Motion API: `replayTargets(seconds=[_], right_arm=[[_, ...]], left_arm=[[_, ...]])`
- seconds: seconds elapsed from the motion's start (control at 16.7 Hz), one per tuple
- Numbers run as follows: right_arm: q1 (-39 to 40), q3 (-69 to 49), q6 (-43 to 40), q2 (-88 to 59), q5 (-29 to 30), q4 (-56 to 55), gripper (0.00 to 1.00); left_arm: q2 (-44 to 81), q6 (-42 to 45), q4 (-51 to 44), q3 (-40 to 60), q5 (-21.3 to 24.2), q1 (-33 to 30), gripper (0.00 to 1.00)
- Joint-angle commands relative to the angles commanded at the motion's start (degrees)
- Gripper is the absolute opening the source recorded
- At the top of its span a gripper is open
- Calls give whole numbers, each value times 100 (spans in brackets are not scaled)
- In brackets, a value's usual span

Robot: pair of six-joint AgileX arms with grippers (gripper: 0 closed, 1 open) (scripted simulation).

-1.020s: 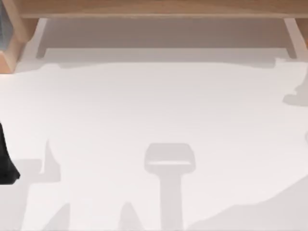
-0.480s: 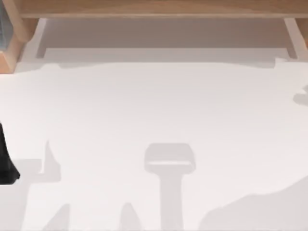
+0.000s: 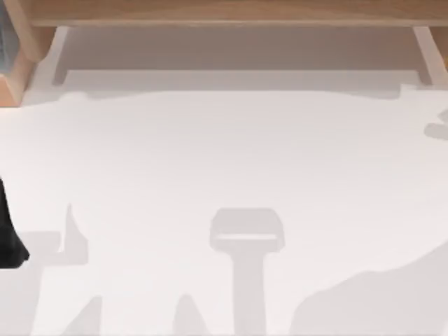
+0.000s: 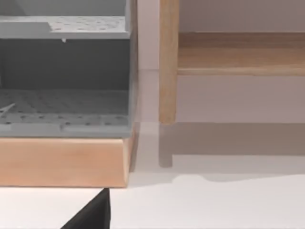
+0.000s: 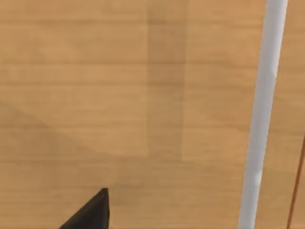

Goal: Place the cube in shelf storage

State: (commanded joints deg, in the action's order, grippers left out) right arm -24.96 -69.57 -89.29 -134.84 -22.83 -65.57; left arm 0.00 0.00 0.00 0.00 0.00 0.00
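At the far left edge of the white table (image 3: 224, 154) you see a black part of the left arm (image 3: 10, 234); you cannot tell how its fingers stand. Its wrist view faces a grey perforated rack (image 4: 64, 76) on a wooden base, just beside a post of the shelf storage (image 3: 231, 12), which spans the far edge. The right wrist view looks onto light-brown wood (image 5: 119, 95) and a pale strip (image 5: 261, 114).
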Motion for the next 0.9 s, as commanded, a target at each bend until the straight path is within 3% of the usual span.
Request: replayTargets(seconds=[0.18,0.9], right_arm=[[0,0,0,0,0,0,100],[0,0,0,0,0,0,10]], left_arm=[[0,0,0,0,0,0,100],[0,0,0,0,0,0,100]])
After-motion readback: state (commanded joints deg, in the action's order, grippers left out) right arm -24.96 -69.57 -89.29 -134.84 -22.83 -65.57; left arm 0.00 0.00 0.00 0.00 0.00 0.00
